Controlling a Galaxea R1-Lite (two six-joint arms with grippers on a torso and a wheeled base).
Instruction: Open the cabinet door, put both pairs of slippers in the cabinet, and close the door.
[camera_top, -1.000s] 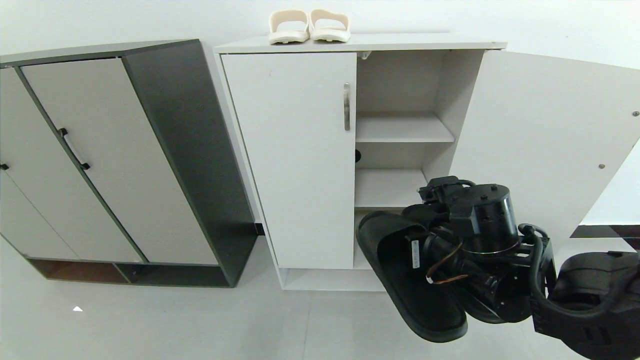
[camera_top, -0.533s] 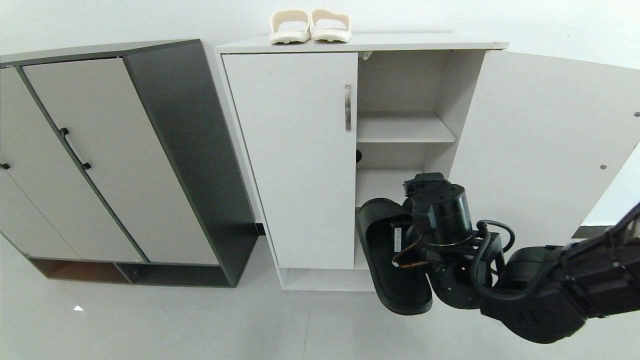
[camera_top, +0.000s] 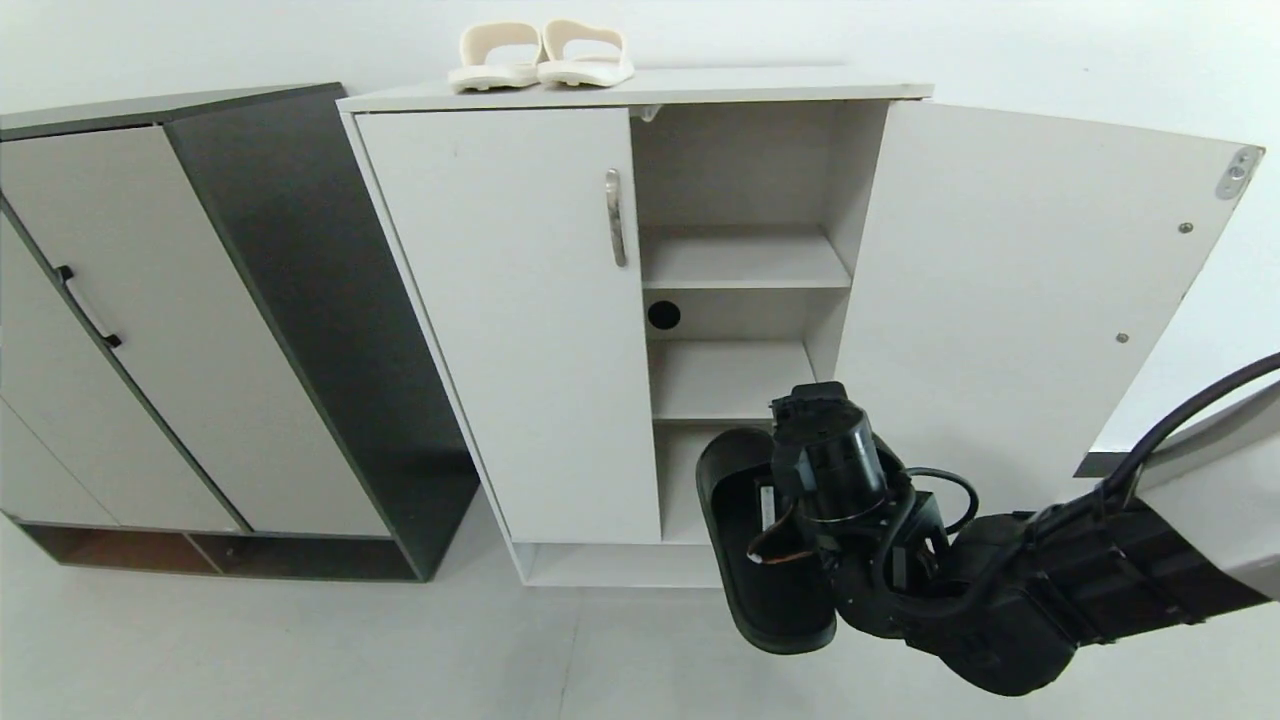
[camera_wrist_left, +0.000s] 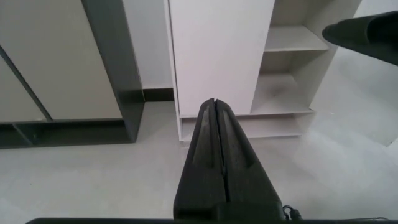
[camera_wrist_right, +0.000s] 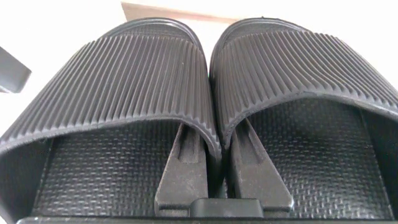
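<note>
Ribbed black slippers (camera_wrist_right: 143, 81), seemingly rubber, matt white cabinet (camera_top: 510, 320)

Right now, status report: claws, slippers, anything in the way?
Right claw shut on black slippers, low before the open cabinet. Left claw shut, empty. Beige slippers on cabinet top. Shelves unobstructed.

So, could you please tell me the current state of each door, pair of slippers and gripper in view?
right door: open wide.
left door: shut.
grey cabinet: doors shut.
right gripper: shut on the black slippers.
black slippers: held as a pair before the open side, not yet inside.
cream slippers: side by side on top of the white cabinet.
left gripper: shut, empty.
</note>
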